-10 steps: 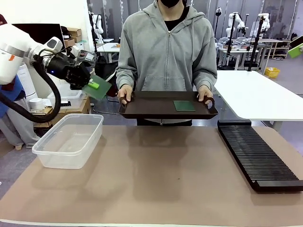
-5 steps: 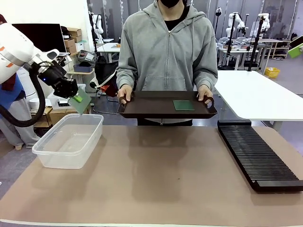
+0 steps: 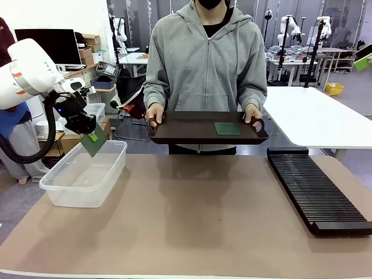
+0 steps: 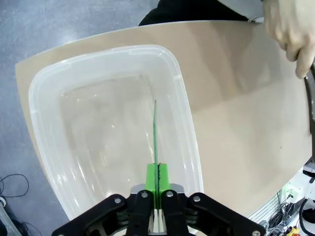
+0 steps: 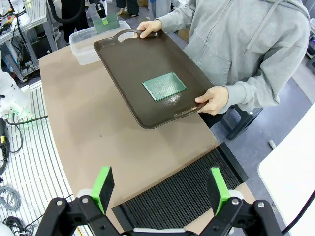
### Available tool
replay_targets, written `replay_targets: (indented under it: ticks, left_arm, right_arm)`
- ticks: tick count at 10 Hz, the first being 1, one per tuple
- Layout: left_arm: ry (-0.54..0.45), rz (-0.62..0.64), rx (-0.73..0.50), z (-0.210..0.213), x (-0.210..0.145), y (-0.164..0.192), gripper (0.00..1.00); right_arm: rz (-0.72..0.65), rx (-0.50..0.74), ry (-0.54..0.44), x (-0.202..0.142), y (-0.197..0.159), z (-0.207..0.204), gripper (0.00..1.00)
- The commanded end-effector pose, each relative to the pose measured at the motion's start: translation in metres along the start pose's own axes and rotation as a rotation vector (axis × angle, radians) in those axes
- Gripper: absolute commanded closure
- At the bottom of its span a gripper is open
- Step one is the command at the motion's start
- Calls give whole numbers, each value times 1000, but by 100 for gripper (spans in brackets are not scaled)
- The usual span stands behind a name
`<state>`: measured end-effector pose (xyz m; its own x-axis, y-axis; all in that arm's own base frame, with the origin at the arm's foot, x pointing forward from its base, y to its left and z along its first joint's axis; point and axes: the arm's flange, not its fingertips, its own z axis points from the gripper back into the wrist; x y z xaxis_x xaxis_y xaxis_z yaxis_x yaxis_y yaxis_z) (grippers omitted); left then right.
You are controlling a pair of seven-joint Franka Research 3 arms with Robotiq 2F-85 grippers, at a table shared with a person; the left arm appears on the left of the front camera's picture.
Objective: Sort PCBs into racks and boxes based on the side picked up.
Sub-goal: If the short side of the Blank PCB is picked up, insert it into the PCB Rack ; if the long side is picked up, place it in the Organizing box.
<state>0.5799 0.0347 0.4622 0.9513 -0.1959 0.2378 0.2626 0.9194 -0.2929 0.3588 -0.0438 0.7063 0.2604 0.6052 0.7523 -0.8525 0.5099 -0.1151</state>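
**Inspector:** State of the left fingers?

**Assessor:** Clenched on one PCB, gripped by its upper edge between the green pads. The board hangs tilted below the fingers, over the open mouth of the clear tub. In the left wrist view it runs edge-on straight ahead of the fingers, with the tub floor beyond it. I cannot confirm contact with the floor.

**Inspector:** And the right fingers?

**Assessor:** Spread wide, grasping nothing. The rack lies just ahead of them, and every slot in sight is vacant.

**Inspector:** Remaining stock?

**Assessor:** A second PCB lies flat on the brown tray, well ahead of the right fingers and far off to the side of the left ones. The person's hands hold the tray by both ends above the far edge of the table.

**Inspector:** Progress?

**Assessor:** By my judgement, short of halfway. The first board is poised for release into the tub but not yet let go, and I see nothing lying in the tub. The second board is unpicked, its destination undecided.
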Motion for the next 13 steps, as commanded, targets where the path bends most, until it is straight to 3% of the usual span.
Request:
replay_targets:
  ticks: [1,7,13]
  left_arm:
    - [31,19,36,-14,-5,-6,97]
    - [83,50,3,-51,-33,-12,97]
    - [31,100,-54,-99,-41,5,97]
  right_arm:
    - [7,15,-9,0,1,-2,0]
    - [7,15,-9,0,1,-2,0]
    - [7,15,-9,0,1,-2,0]
